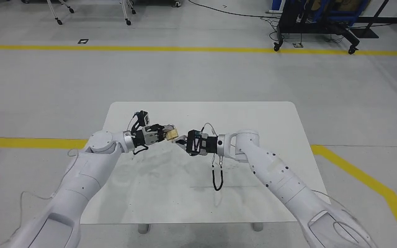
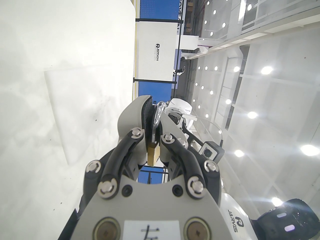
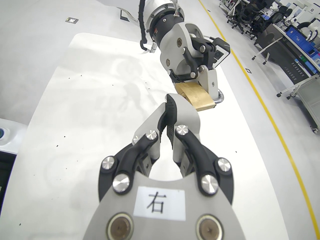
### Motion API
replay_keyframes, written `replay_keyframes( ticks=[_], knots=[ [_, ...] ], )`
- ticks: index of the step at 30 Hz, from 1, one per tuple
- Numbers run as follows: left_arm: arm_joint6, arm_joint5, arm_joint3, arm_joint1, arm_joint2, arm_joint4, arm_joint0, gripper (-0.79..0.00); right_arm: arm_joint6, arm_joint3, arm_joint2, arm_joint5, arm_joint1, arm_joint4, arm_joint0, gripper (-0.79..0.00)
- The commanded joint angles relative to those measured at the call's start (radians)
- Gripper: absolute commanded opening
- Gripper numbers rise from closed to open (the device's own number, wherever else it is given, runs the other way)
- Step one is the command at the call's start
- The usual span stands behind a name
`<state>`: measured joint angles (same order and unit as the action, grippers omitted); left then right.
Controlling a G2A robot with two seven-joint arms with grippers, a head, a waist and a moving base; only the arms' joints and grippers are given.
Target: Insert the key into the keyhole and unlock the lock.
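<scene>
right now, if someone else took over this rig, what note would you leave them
Left gripper: shut on the padlock, held over the table.
Right gripper: shut, tips right by the padlock's brass body. The key cannot be made out between its pads.
Done: padlock is in hand, and the grippers are tip to tip.
Left: it cannot be seen whether the key is in the keyhole. Seat it, turn it, unlock.

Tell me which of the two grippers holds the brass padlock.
The left gripper: the brass padlock is clamped between its fingers. The right gripper, fingers pressed together, sits just short of the padlock.
</scene>
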<state>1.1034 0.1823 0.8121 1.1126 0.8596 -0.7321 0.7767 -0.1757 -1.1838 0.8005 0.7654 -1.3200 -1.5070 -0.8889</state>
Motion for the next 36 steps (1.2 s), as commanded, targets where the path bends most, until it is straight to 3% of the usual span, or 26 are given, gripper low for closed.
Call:
replay_keyframes(
  ticks=[1,10,17,19,20,21,22,25,26,29,30,33,36],
  knots=[
    [0.000,-0.011,0.004,0.000,0.004,0.006,0.003,-0.785,-0.005,0.004,-0.004,-0.024,-0.003,-0.004,0.001,-0.785],
    [-0.032,-0.072,0.006,0.007,0.030,-0.018,0.014,-0.785,-0.036,0.010,-0.006,-0.094,-0.009,-0.016,-0.005,-0.785],
    [-0.054,-0.108,-0.011,0.014,0.056,-0.059,0.012,-0.785,-0.083,-0.087,0.028,-0.187,0.014,-0.105,-0.089,-0.785],
    [-0.062,-0.120,-0.015,0.017,0.060,-0.062,0.011,-0.785,-0.076,-0.136,0.032,-0.222,0.023,-0.171,-0.120,-0.551],
    [-0.068,-0.122,-0.016,0.018,0.061,-0.060,0.011,-0.785,-0.065,-0.165,0.031,-0.245,0.027,-0.209,-0.136,-0.474],
    [-0.075,-0.122,-0.016,0.019,0.062,-0.056,0.011,-0.785,-0.051,-0.192,0.027,-0.267,0.030,-0.243,-0.153,-0.449],
    [-0.080,-0.120,-0.015,0.020,0.062,-0.048,0.010,-0.785,-0.042,-0.221,0.016,-0.271,0.032,-0.271,-0.169,-0.449],
    [-0.090,-0.097,-0.010,0.023,0.061,-0.018,0.011,-0.785,-0.027,-0.269,-0.008,-0.236,0.035,-0.315,-0.182,-0.625],
    [-0.091,-0.091,-0.008,0.023,0.062,-0.013,0.012,-0.785,-0.011,-0.277,-0.015,-0.235,0.034,-0.329,-0.182,-0.622],
    [-0.096,-0.082,-0.006,0.024,0.066,-0.001,0.016,-0.785,0.065,-0.305,-0.032,-0.311,0.029,-0.399,-0.185,-0.428],
    [-0.096,-0.082,-0.006,0.025,0.069,0.000,0.018,-0.785,0.074,-0.315,-0.039,-0.336,0.028,-0.418,-0.190,-0.400],
    [-0.093,-0.085,-0.006,0.025,0.077,0.002,0.021,-0.785,0.103,-0.345,-0.049,-0.428,0.026,-0.495,-0.208,-0.413],
    [-0.078,-0.081,0.000,0.025,0.082,0.010,0.026,-0.785,0.171,-0.382,-0.062,-0.564,0.025,-0.617,-0.239,-0.489]
  ],
)
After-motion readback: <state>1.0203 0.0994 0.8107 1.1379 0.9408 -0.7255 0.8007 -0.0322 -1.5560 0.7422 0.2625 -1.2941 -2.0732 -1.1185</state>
